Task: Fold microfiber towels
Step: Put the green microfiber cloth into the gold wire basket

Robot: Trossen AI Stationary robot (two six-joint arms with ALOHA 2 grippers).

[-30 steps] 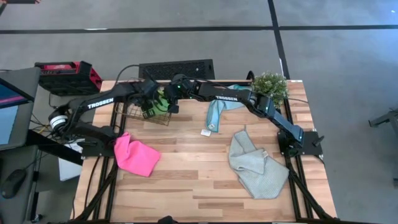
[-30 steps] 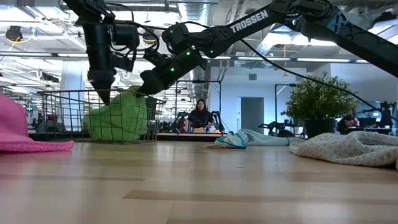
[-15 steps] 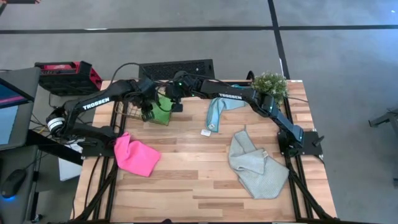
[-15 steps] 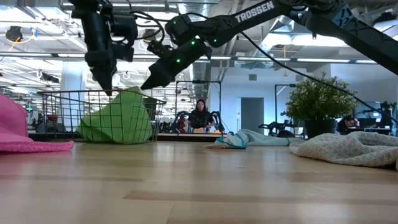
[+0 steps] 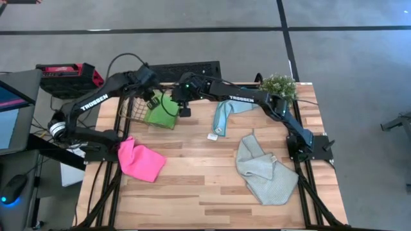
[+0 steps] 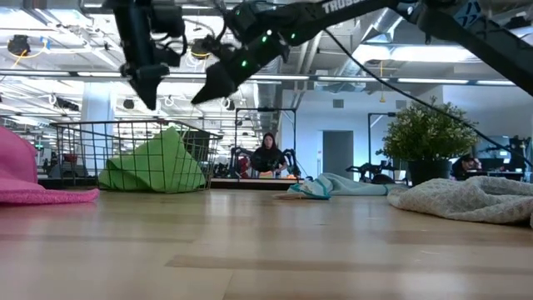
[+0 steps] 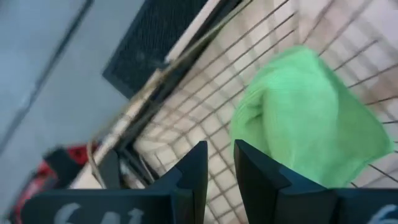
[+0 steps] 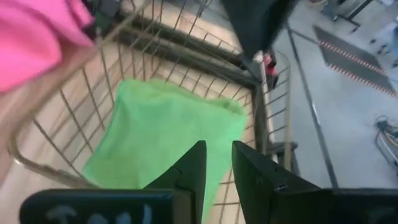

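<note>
The bright green towel (image 5: 162,110) lies in a loose heap inside the wire basket (image 5: 133,114) at the table's far left, resting on the basket floor; it also shows in the low view (image 6: 154,162). My left gripper (image 5: 154,101) hangs above it, fingers pointing down, slightly open and empty (image 7: 221,165). My right gripper (image 5: 183,109) hangs just right of the basket, slanting down toward the towel, slightly open and empty (image 8: 217,162). The pink towel (image 5: 140,160), the teal-blue towel (image 5: 225,114) and the grey towel (image 5: 263,170) lie on the table.
A potted plant (image 5: 278,86) stands at the far right corner. A small white tag (image 5: 212,136) lies by the teal-blue towel. A dark grille (image 5: 182,70) lies beyond the far edge. Bare wood (image 5: 199,160) shows between the pink and grey towels.
Both grippers have risen away from the top of the green towel. The towel, which stood up in a peak under them, has sunk and spread wider in the basket.
</note>
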